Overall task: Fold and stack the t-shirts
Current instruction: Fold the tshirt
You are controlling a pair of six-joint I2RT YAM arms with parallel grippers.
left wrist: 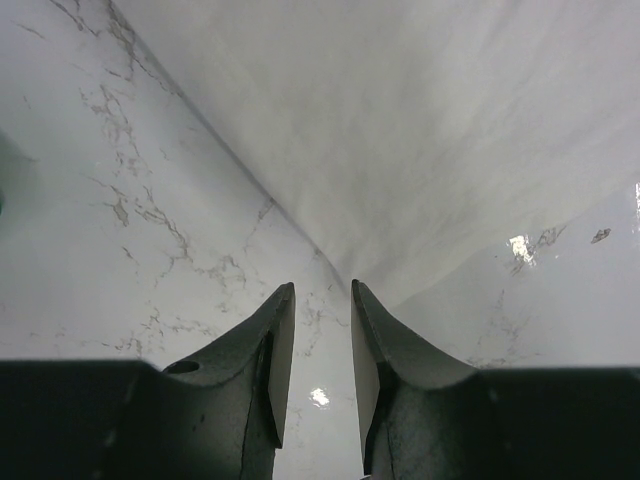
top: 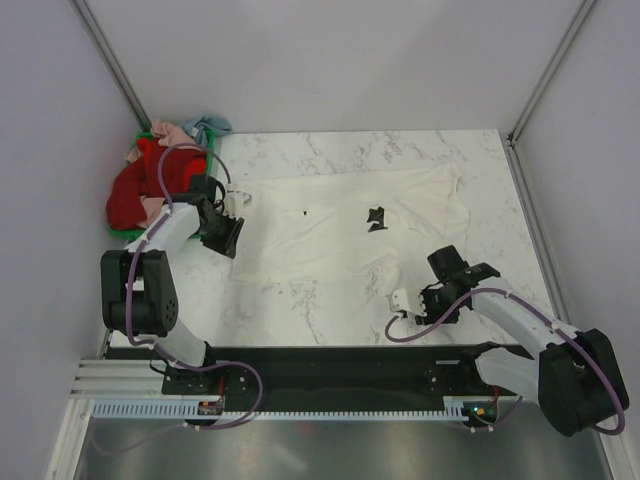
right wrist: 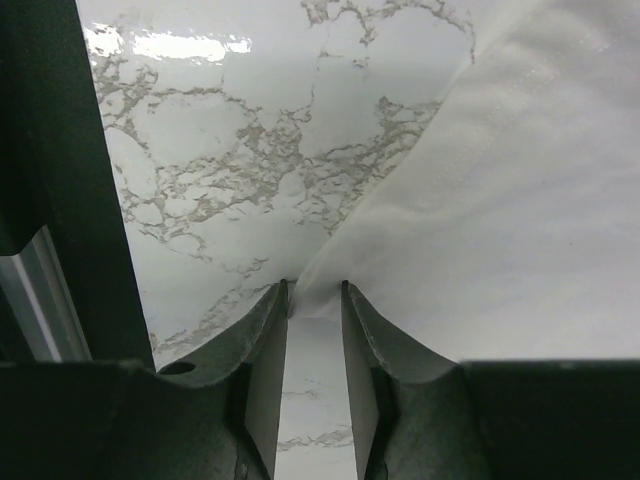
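Note:
A cream-white t-shirt [top: 330, 225] with a small black chest print [top: 376, 218] lies spread flat on the marble table. My left gripper [top: 228, 240] is at the shirt's left edge. In the left wrist view it [left wrist: 322, 290] is open and empty, and a corner of the shirt [left wrist: 400, 130] lies just ahead of its tips. My right gripper [top: 442, 262] is at the shirt's near right edge. In the right wrist view it [right wrist: 314, 288] is open, with a corner of the shirt [right wrist: 520, 200] reaching in between its tips.
A green crate [top: 142, 135] stands at the far left corner with a red shirt [top: 135, 190], a pink one [top: 165, 130] and a pale blue one [top: 208, 125] heaped in it. Grey walls close in the table [top: 320, 300] on three sides.

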